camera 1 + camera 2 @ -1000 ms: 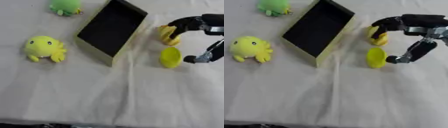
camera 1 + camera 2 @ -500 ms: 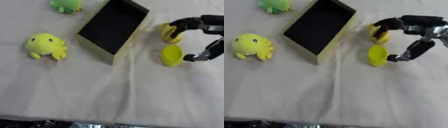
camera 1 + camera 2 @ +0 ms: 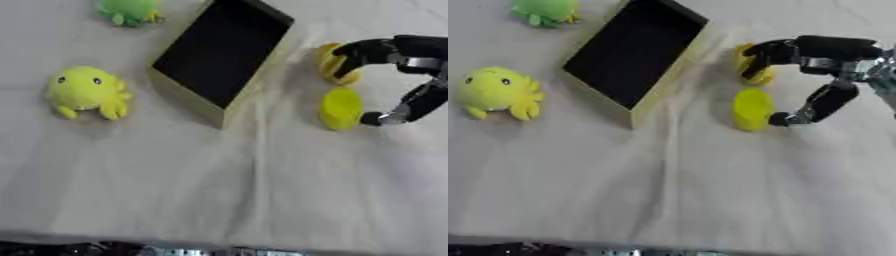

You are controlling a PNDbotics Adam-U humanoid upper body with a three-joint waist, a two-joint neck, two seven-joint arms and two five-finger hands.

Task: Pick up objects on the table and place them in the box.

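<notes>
I see surface draped in pale cloth, matt, creased into soft folds. Box looks like card: yellowish walls, matt black lining. Yellow toy and green toy plush, fuzzy nap. Two yellow pieces, one by my right hand, other under fingers, smooth, plastic-looking, dull sheen. Hand black, hard-shelled, slight gloss, silver metal at joints.

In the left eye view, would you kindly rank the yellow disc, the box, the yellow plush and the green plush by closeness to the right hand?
1. Yellow disc, beside the right hand.
2. Box, centre.
3. Yellow plush, left.
4. Green plush, top left; close to the yellow plush's rank.
</notes>
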